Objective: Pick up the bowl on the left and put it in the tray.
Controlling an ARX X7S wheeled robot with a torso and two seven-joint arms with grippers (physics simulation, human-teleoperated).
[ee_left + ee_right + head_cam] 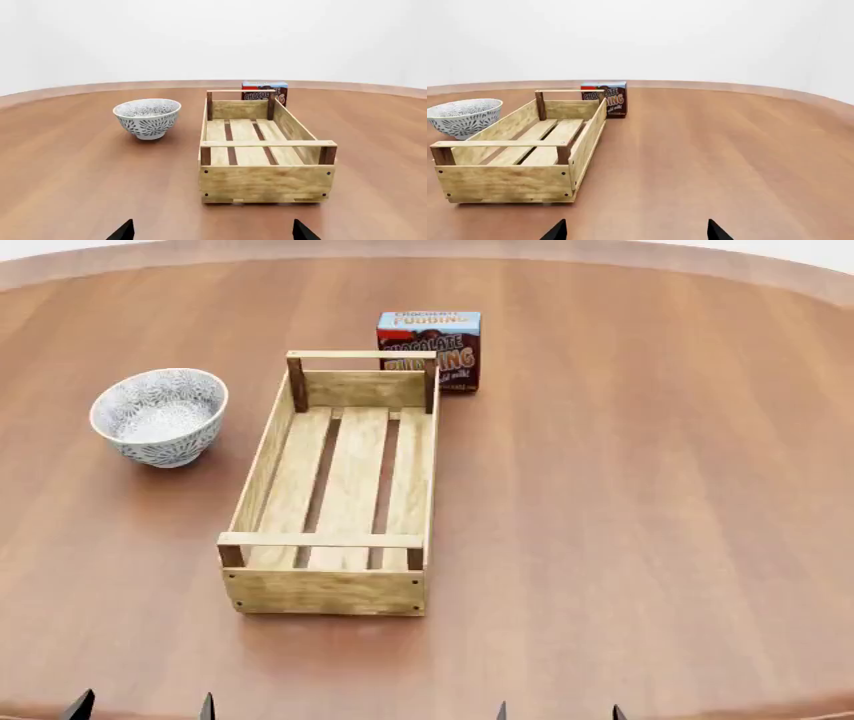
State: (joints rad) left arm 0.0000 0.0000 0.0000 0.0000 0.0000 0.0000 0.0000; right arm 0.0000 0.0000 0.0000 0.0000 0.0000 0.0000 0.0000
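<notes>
The bowl (160,416), white with a fine grey-blue floral pattern, stands upright on the table left of the tray (340,485); it also shows in the left wrist view (147,117) and the right wrist view (464,116). The tray (263,150) is a long light-wood crate with a slatted bottom, and nothing lies in it (520,150). My left gripper (143,707) hangs open at the near table edge, well short of the bowl. My right gripper (558,712) is open too, near the front edge, right of the tray. Only the black fingertips (123,231) (557,231) show.
A chocolate pudding box (430,348) stands just behind the tray's far end. The round brown wooden table (641,490) spreads wide to the right of the tray. A plain white wall lies beyond the table's rim.
</notes>
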